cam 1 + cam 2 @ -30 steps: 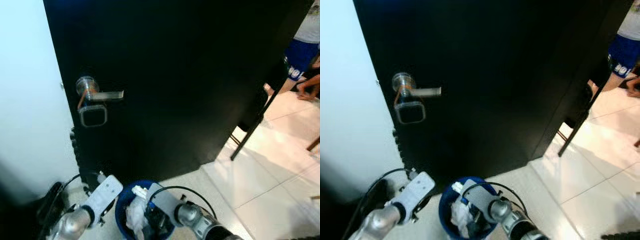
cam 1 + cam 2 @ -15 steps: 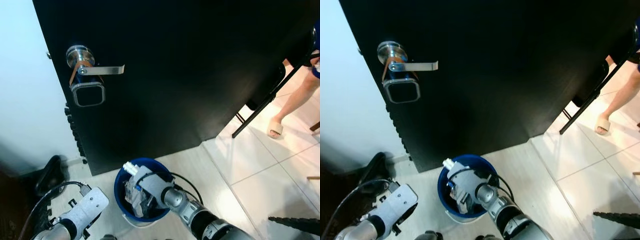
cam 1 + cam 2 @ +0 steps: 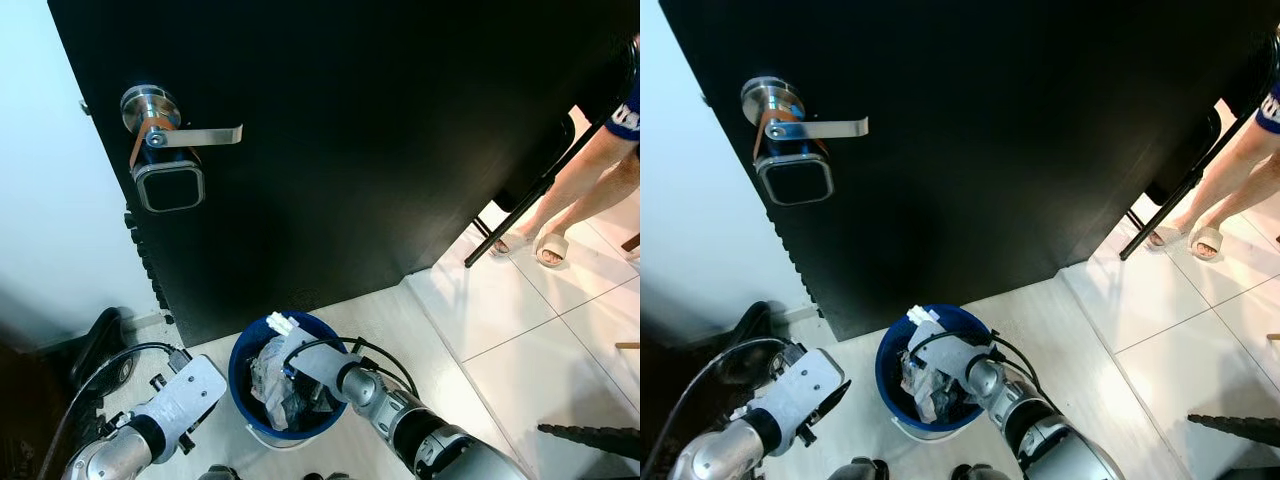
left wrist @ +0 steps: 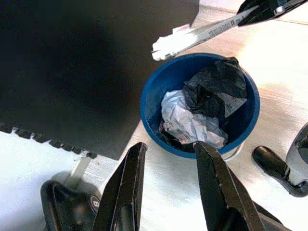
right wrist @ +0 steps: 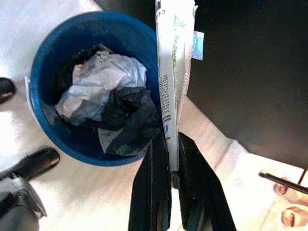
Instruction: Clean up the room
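A blue bin (image 3: 237,367) stands on the pale floor before a black door, holding crumpled white paper (image 4: 187,122) and black plastic (image 5: 130,110). My right gripper (image 5: 171,140) is shut on a long flat white packet (image 5: 173,57) with green print. The packet hangs over the bin's rim on the door side, and its end pokes up there (image 3: 278,324). My left gripper (image 4: 168,147) is open and empty, held low beside the bin on the left, with its fingers pointing at the bin's wall (image 4: 154,96).
The black door (image 3: 400,150) has a silver lever handle (image 3: 190,135) with a keypad lock under it, and a white wall lies to its left. A person's legs in sandals (image 3: 555,225) stand at the right by a black chair leg (image 3: 510,225). A dark object (image 3: 100,345) lies on the floor at the left.
The camera has tilted down, so the bin sits higher in view. The packet stays in my right gripper at the bin's rim. The person's legs have stepped further into view at the right.
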Tool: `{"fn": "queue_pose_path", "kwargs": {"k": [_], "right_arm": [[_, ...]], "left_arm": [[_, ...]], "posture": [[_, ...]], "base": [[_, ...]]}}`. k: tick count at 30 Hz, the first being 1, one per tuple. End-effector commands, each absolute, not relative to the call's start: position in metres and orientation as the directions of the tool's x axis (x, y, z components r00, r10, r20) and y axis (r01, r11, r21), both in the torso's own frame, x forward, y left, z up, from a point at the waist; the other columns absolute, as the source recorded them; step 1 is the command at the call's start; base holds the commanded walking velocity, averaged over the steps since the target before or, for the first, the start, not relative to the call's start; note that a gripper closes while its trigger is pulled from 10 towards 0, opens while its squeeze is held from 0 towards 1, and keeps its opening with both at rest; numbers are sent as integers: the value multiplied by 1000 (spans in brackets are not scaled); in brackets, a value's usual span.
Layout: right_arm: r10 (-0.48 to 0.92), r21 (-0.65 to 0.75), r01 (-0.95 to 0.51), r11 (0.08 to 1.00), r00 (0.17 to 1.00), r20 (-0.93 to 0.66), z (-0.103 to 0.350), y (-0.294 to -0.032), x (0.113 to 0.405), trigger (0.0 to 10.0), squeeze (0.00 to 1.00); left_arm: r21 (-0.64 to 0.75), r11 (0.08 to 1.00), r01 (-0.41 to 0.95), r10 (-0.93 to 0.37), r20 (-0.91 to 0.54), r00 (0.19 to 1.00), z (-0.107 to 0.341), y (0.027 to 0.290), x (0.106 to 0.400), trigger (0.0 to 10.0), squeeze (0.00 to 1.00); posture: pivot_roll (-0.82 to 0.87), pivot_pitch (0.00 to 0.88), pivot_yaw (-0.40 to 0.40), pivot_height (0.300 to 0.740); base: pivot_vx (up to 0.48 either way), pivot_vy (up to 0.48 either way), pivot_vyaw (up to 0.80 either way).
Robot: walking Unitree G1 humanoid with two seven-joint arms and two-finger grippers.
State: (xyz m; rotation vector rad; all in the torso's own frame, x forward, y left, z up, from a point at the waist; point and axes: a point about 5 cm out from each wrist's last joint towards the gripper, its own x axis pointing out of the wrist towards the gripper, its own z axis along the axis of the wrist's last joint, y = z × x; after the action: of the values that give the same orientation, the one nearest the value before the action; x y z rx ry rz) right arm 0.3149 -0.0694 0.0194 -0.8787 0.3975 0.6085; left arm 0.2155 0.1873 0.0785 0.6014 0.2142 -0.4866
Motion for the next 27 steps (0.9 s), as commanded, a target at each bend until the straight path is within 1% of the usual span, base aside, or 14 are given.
{"fn": "queue_pose_path", "kwargs": {"k": [1,6,7,8,9,11,12,20,21,22,23,24,26,27], "right_arm": [[301,-593,-653,471,751,-588,12,-76,310,10000,0],[289,-602,-639,479,762,-580,14,-77,313,10000,0],[290,-597,-635,490,765,-575,15,-77,313,10000,388],[290,-597,-635,490,765,-575,15,-77,313,10000,388],[291,-598,-628,499,771,-567,16,-76,314,10000,1000],[291,-599,-623,503,775,-561,17,-76,315,10000,1000],[287,-619,-610,494,787,-546,18,-75,315,10000,0],[267,-645,-565,515,821,-505,20,-75,317,10000,0],[264,-641,-554,531,827,-497,20,-77,317,10000,0],[264,-641,-554,531,827,-497,20,-77,317,10000,0],[257,-634,-539,554,835,-486,21,-79,318,10000,0],[239,-588,-499,637,853,-464,22,-84,319,10000,0],[239,-588,-499,637,853,-464,22,-84,319,10000,0],[224,-552,-466,692,865,-449,24,-88,320,10000,0]], "left_arm": [[469,712,523,-403,-337,851,75,182,211,10000,0],[471,705,530,-408,-342,846,75,183,213,10000,0],[471,704,531,-409,-343,846,75,183,213,10000,0],[471,704,531,-409,-343,846,75,183,213,10000,0],[471,704,532,-409,-343,845,75,183,213,10000,0],[471,704,532,-409,-343,845,75,183,213,10000,0],[471,703,532,-410,-343,845,75,183,214,10000,0],[476,704,528,-407,-338,848,74,182,221,10000,0],[477,704,526,-408,-334,849,74,181,223,10000,0],[477,704,526,-408,-334,849,74,181,223,10000,0],[478,705,524,-409,-330,851,74,179,226,10000,0],[464,732,499,-392,-312,865,74,176,231,10000,0],[464,732,499,-392,-312,865,74,176,231,10000,0],[453,751,481,-379,-301,875,75,174,235,10000,0]], "posture": [[134,275,-141,740],[134,273,-139,740],[134,273,-139,740],[134,273,-139,740],[138,271,-138,740],[138,271,-138,740],[138,259,-137,740],[131,227,-131,740],[126,197,-125,740],[126,197,-125,740],[125,191,-124,740],[119,146,-115,740],[119,146,-115,740],[117,138,-113,740]], "base": [[0,0,0],[0,0,0],[0,0,0],[0,0,0],[0,0,0],[0,0,0],[0,0,0],[0,0,0],[0,0,0],[0,0,0],[0,0,0],[0,0,0],[0,0,0],[0,0,0]]}}
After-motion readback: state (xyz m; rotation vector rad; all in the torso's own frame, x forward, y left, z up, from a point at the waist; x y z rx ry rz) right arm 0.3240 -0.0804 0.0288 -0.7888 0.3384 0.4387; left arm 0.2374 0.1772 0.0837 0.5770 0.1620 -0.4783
